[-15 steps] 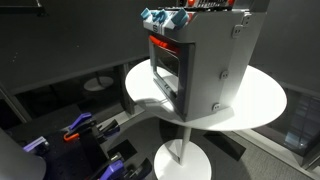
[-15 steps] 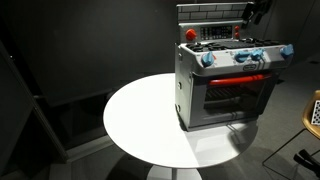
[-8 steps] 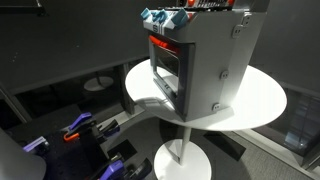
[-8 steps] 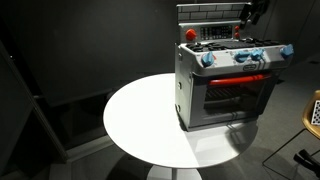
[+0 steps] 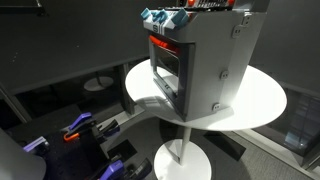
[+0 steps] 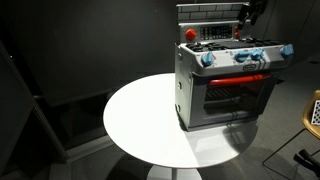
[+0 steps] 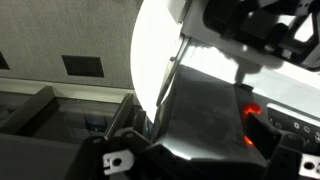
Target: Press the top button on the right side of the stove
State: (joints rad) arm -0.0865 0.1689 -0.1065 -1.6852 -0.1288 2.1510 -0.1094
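Exterior view: a grey toy stove (image 5: pixel 215 60) stands on a round white table (image 5: pixel 262 100), seen from its side, with blue knobs (image 5: pixel 155 18) along its top front edge. The claw cannot be picked out here.

Exterior view, from the front: the stove sits toward the table's right part, oven door (image 6: pixel 238 92) facing the camera. The gripper (image 6: pixel 252 12) hangs dark over the stove's right rear corner, near the back panel. Whether it is released or clenched cannot be told. The right-side buttons are too small to single out.

Wrist view: blurred. Dark gripper parts sit along the bottom, and a red glow (image 7: pixel 250 108) shows on a grey surface.
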